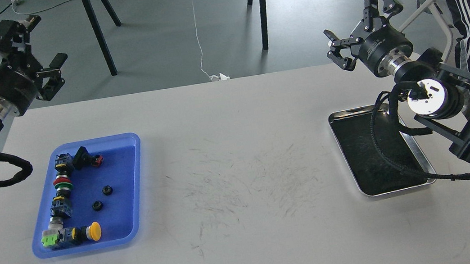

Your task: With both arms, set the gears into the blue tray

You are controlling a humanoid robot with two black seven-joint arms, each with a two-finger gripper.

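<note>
Looks like the placing is basically done: both gears, one point(108, 190) and the other point(98, 205), sit in the blue tray point(129, 139), well below and a bit right of the left pincer point(37, 48), alongside a line of push-button switches point(62, 182) down its left edge. The left pincer hangs over the worktop's point(249, 239) far left corner, the right pincer point(361, 20) just past the far edge, both with fingers spread and holding nothing. The silver tray point(420, 157) below the right pincer looks empty, so I'd guess the next move is just parking the arms, unless a gear is hiding somewhere.
</note>
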